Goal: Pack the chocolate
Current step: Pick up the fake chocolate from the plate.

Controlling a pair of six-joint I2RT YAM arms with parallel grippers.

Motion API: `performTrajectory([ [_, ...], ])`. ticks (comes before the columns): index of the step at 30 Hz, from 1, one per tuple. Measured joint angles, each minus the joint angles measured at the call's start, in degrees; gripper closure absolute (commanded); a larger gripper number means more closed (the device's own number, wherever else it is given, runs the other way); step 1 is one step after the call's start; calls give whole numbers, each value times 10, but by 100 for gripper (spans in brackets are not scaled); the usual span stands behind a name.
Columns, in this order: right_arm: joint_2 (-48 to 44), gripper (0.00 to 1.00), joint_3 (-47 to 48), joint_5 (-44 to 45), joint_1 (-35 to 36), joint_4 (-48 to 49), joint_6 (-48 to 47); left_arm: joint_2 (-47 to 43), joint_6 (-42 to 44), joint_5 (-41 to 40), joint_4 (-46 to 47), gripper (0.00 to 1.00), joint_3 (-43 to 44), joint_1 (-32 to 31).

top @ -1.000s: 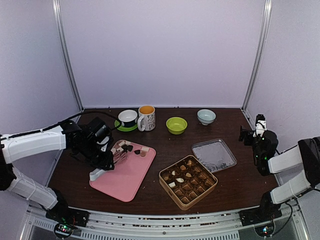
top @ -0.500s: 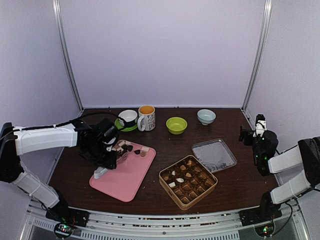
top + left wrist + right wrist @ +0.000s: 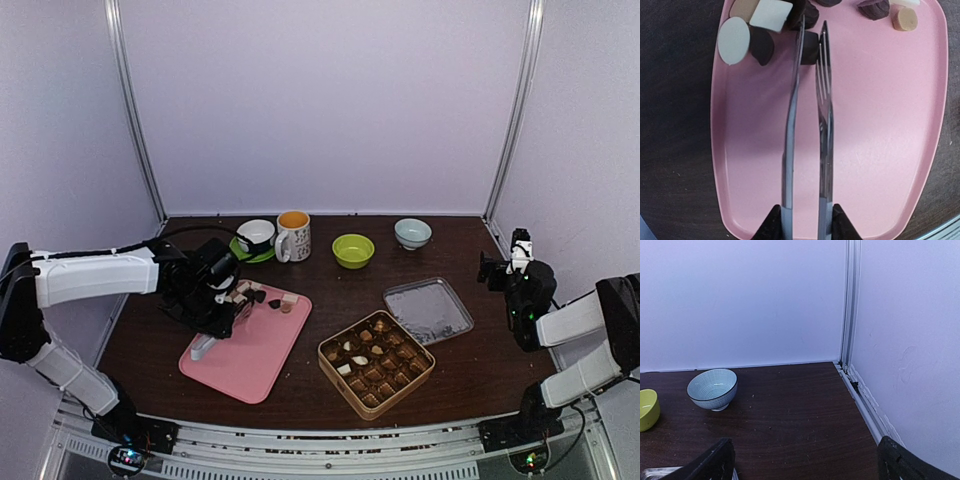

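Left gripper [image 3: 804, 227]: my fingers pinch both arms of the slim metal tongs [image 3: 790, 130], squeezing them partway together. I use the tool because the pieces are too small for my own pads.

The tong tips straddle a dark brown chocolate piece [image 3: 810, 48] among the loose chocolates [image 3: 734, 34] at the far end of the flat pink plastic tray [image 3: 880, 130].

Judgement: this is the pick step, and the piece is bound for the square gold tin [image 3: 376, 363], which is still mostly empty.

Right gripper [image 3: 807, 462]: spread wide, holding nothing, parked well apart.
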Motion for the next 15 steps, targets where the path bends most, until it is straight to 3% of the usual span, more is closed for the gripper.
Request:
performTrajectory([
  [15, 0, 0, 0, 0, 0, 0, 0, -114, 4, 71, -8, 75, 1, -19],
])
